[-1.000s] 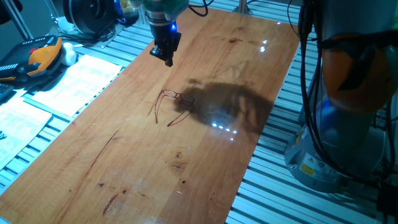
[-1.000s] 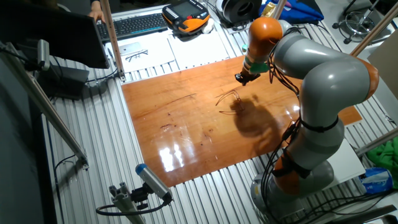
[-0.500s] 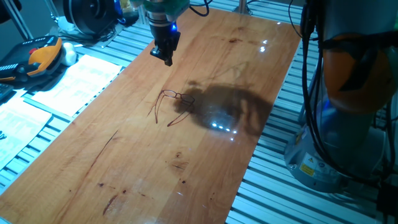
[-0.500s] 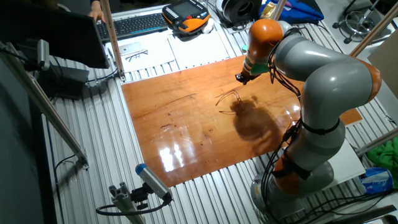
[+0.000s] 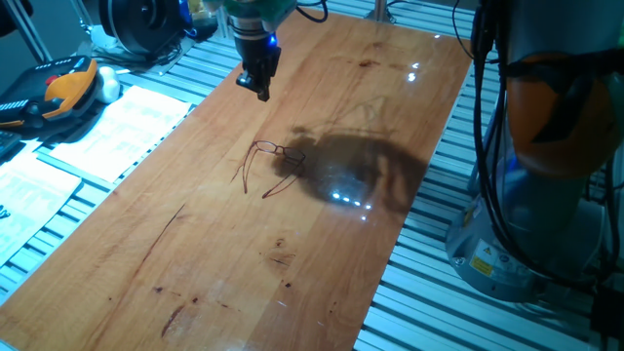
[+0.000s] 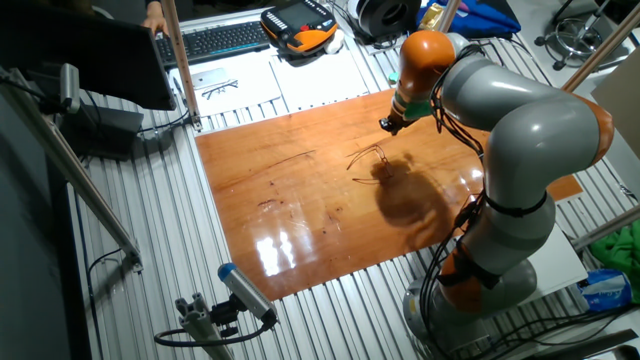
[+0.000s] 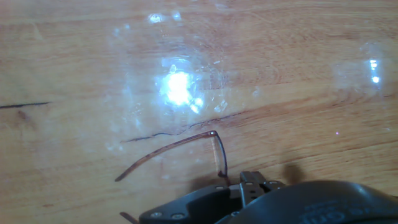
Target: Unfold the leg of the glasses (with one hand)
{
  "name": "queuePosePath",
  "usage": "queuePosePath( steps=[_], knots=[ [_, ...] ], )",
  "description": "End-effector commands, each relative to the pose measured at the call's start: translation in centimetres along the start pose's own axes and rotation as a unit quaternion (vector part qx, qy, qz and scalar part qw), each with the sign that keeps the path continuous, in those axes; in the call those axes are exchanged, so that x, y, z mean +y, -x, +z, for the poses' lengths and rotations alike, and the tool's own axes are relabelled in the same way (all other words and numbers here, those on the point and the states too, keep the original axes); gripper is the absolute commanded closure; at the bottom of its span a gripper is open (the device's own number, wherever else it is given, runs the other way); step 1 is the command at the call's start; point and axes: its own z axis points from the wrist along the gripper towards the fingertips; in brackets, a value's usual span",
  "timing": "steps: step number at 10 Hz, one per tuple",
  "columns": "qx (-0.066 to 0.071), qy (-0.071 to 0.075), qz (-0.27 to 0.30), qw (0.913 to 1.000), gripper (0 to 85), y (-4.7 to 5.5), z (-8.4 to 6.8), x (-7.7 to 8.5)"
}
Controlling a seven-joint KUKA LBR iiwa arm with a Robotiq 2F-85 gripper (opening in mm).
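Observation:
The glasses (image 5: 274, 162) lie on the wooden board (image 5: 224, 283) with both thin reddish-brown legs spread toward the near edge; they also show in the other fixed view (image 6: 367, 160). The hand (image 5: 261, 94) hangs above the board beyond the glasses, apart from them, its black fingers together and holding nothing; the other fixed view shows it to the right of the glasses (image 6: 385, 125). In the hand view one curved leg (image 7: 166, 153) and its hinge lie just past the fingertips (image 7: 251, 182) at the bottom edge.
White papers (image 5: 112, 125) and an orange-black pendant (image 5: 60, 88) lie left of the board. A keyboard (image 6: 215, 40) and a second pair of glasses on paper (image 6: 220, 88) sit at the far side. The robot's own base (image 6: 495, 270) stands beside the board.
The hand has held still. The glasses have not moved.

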Motion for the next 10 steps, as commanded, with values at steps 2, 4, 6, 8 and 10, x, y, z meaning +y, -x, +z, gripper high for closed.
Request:
queuePosePath(
  steps=[2, 4, 6, 8, 10],
  knots=[
    [-0.001, 0.001, -0.004, 1.0, 85.0, -0.02, -0.09, 0.13],
    [-0.003, -0.001, -0.012, 0.9999, 85.0, -0.13, -0.2, 0.22],
    [-0.011, -0.012, -0.02, 0.9997, 85.0, -0.12, -0.25, 0.29],
    [-0.016, -0.024, -0.027, 0.9992, 85.0, 0.04, -0.3, -0.02],
    [-0.016, -0.024, -0.026, 0.9992, 85.0, 0.06, -0.29, -0.05]
  ],
)
